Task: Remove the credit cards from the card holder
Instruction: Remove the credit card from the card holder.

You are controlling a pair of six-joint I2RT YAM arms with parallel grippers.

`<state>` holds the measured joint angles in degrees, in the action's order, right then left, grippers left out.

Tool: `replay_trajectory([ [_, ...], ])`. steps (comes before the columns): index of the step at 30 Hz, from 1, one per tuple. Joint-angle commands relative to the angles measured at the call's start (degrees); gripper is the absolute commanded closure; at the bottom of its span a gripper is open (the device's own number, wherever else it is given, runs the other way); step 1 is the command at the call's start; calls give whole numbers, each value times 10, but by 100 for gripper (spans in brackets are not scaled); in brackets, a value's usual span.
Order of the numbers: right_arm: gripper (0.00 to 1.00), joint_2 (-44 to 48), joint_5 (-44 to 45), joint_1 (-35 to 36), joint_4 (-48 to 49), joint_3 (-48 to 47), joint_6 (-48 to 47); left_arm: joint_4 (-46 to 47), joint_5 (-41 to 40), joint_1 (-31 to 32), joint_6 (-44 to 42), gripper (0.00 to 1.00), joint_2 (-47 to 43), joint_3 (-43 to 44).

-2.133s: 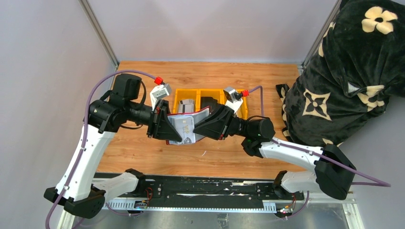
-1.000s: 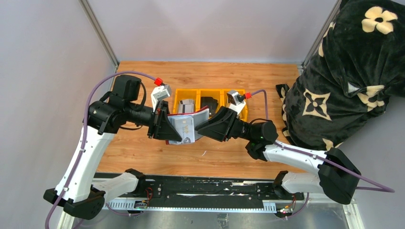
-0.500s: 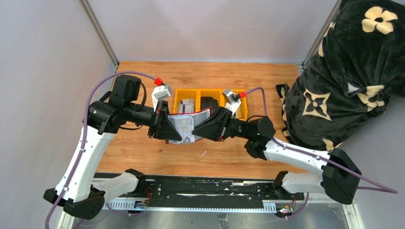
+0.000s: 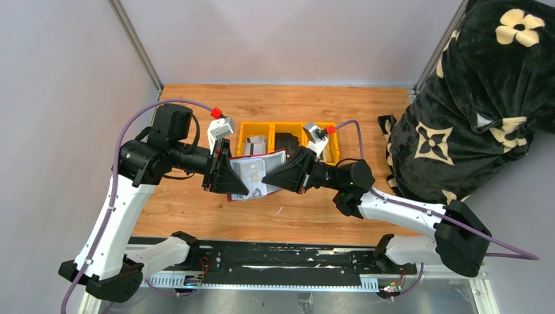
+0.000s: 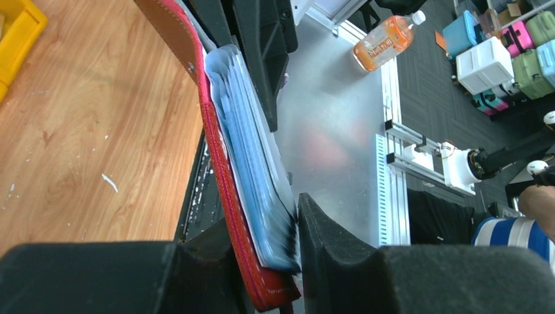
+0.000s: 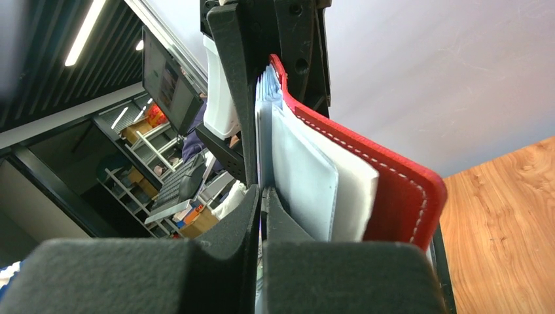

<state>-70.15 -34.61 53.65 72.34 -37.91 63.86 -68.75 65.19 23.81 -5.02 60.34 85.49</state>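
Note:
The dark-red card holder [image 4: 255,176] hangs open above the table, between my two grippers. My left gripper [image 4: 239,186] is clamped on its left edge; in the left wrist view the jaws [image 5: 291,258] pinch the red cover [image 5: 219,163] and the pale stack of credit cards [image 5: 252,157] inside. My right gripper [image 4: 269,177] reaches in from the right. In the right wrist view its jaws [image 6: 262,203] are pressed together on a thin card edge beside the pale pockets [image 6: 304,176] and red cover [image 6: 399,190].
A yellow divided tray [image 4: 250,128] stands behind the grippers, with a few cards [image 4: 256,142] in one compartment and a black wallet-like object [image 4: 285,140] in another. A black flowered blanket [image 4: 478,98] bulks at the right edge. Grey walls close in the left and back.
My right gripper stayed at the holder and has just shut. The left gripper has kept hold of the holder, shifting only slightly.

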Motion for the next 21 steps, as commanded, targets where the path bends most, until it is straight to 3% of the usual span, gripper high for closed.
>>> replay_trajectory([
  [1, 100, 24, 4, -9, 35, 16, 13, 18, 43, 0, -10, 71, -9, -1],
  [6, 100, 24, 12, -18, 65, 38, 39, 19, 92, 0, -16, 72, -14, -7],
  [14, 100, 45, 18, -19, 88, 54, 38, 17, 108, -1, -19, 81, -12, -7],
  [21, 100, 51, 30, -18, 131, 73, 41, 15, 112, -13, -15, 100, -1, 0],
])
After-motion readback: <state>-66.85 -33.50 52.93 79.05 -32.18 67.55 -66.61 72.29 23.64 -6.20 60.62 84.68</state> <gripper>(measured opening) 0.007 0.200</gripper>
